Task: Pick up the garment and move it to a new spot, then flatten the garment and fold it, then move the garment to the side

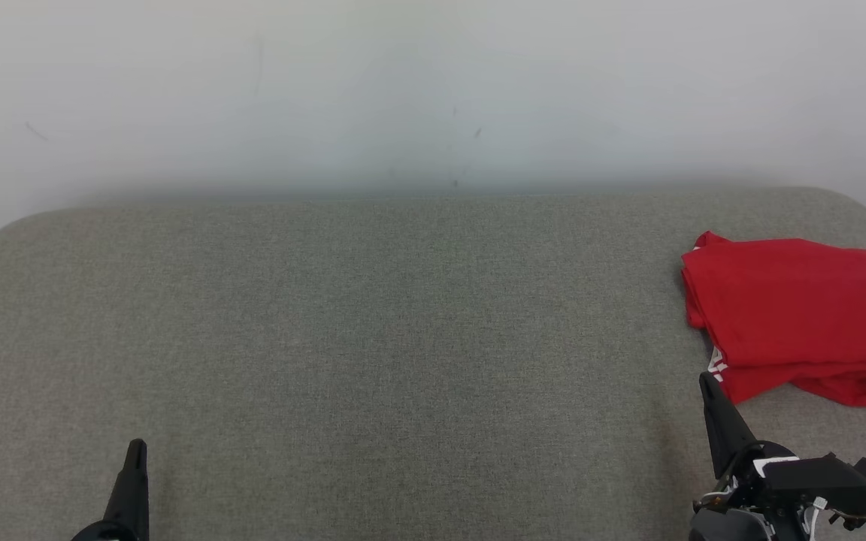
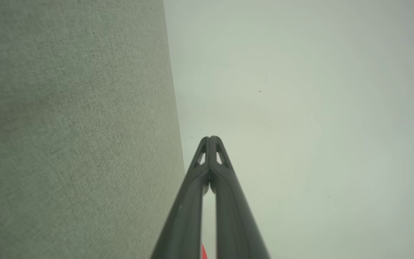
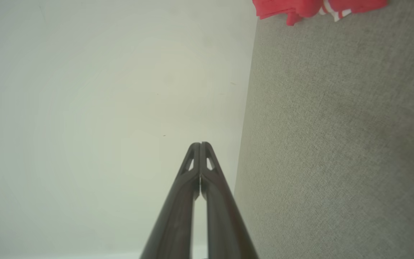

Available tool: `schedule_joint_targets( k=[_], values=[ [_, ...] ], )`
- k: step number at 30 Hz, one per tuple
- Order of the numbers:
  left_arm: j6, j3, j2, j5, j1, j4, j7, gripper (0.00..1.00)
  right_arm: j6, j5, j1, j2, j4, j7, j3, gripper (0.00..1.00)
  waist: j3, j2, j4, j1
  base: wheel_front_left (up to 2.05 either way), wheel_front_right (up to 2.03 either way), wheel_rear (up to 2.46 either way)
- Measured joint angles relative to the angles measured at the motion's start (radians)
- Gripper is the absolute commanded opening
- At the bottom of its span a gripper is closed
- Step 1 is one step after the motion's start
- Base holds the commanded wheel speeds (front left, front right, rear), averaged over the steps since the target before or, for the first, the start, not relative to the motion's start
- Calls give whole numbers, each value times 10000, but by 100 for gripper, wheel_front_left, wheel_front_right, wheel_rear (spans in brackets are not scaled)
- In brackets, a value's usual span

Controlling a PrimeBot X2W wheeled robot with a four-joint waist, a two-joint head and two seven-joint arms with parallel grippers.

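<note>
While the red cloth garment (image 1: 801, 315) lies folded into a rough rectangle at the right side of the grey woven fabric surface (image 1: 403, 338), both arms sit low at the near edge. The garment rests flat on the surface, closer to the far edge than the near one, and its right part runs out of the head view. A bit of white print shows at its near left corner, and its near edge is loose and slightly rumpled.

The right gripper (image 1: 706, 379) points up and away from the robot, its tip just beside that printed corner; from the head view I cannot tell whether it touches the cloth. In the right wrist view the right gripper (image 3: 200, 144) has its two long dark fingers pressed together at the tips with nothing between them, and the garment (image 3: 300, 7) sits apart from them at the top edge, white stripes visible on a fold.

The left gripper (image 1: 136, 448) is at the near left, well apart from the garment, over bare grey fabric. In the left wrist view the left gripper (image 2: 210, 138) likewise has its fingers pressed together and holds nothing. A pale, plain wall (image 1: 433, 90) rises behind the far edge of the surface.
</note>
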Motion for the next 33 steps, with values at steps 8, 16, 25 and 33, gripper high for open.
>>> schedule_joint_targets(
  k=[8, 16, 25, 33],
  values=[
    [0, 4, -4, 0, -6, 0, 15, 0, 0, -2, 0, 8, 2, 6, -12, 0, 0, 0, 0, 0, 0, 0, 0],
    [0, 10, -6, 0, -12, 0, 17, 0, 0, -2, -1, 12, 2, 8, -21, 0, 0, 0, 0, 0, 0, 0, 0],
    [0, 10, -10, 0, -14, 0, 25, 0, 0, -4, -1, 15, 2, 19, -29, 0, 0, 0, 0, 0, 0, 0, 0],
    [0, 15, -12, 0, -15, 0, 27, 0, 0, -10, -1, 19, 2, 23, -33, 0, -1, 0, 0, 0, 0, 0, 0]
  ],
)
